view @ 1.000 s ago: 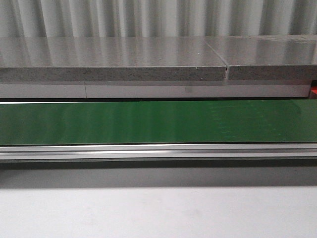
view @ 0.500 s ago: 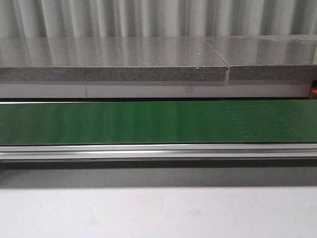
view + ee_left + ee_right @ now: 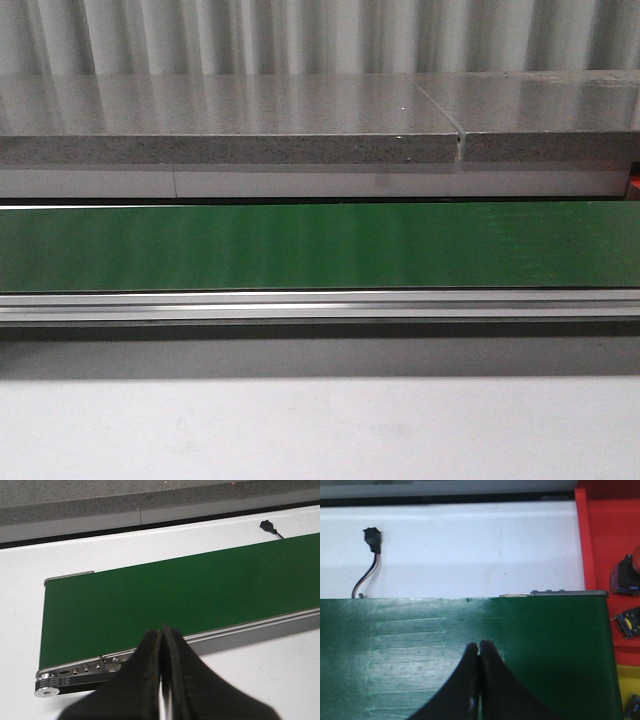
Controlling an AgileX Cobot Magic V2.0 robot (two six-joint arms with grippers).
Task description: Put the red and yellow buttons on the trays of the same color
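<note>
Both the left gripper (image 3: 161, 680) and right gripper (image 3: 478, 680) are clenched, empty, above the bare green belt (image 3: 320, 245). Jaws are best opened before any button arrives beneath them.

Left end effector (image 3: 161, 680) fingers pressed together, right end effector (image 3: 478, 680) likewise closed, both holding nothing

Conveyor belt (image 3: 320, 245) spans frame centre, left to right; countertop (image 3: 230, 115) behind it, table (image 3: 320, 430) in front.
</note>
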